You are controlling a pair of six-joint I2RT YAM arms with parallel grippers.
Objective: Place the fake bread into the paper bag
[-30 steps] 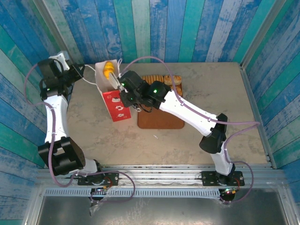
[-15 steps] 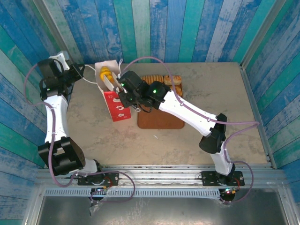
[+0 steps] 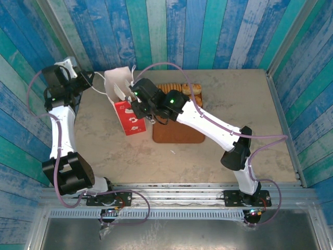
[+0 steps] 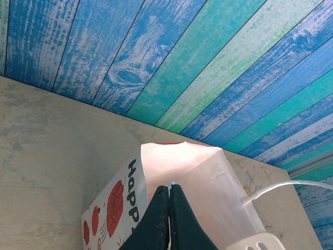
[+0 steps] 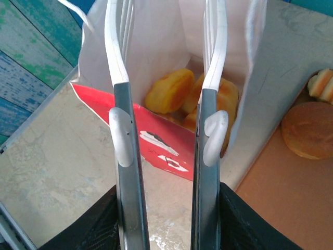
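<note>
While the task is loading it, ref. landmark = small upright paper bag (image 3: 130, 119), white upper, red lower, thin white loop handles.

Item 1. Fake bread (image 5: 169, 91), glossy golden-brown toy pcs: several lie in the bag's bottom, directly below the right jaws. Remainder = bread row (image 3: 179, 88) on a flat brown tray (image 3: 177, 133) just right of the bag, along the tray's far edge. The row's long axis runs straight away from the bag. Incl. one round bun (image 5: 309, 130).

Item 2. Right gripper (image 5: 166, 31): above the bag's mouth, jaws apart, nothing between them.

Item 3. Left gripper (image 4: 169, 208): left of the bag, jaws pinched together on the white loop handle.

Relation for next move (est.): the remaining pcs lie right of the bag and of the empty jaws. Right arm is nearer; left arm is occupied w/ the handle.

Writing: black lettering (image 4: 132, 192) "HAPP" on the bag's side, rest cut off. Red apple-like motifs beside it; nothing else legible.
</note>
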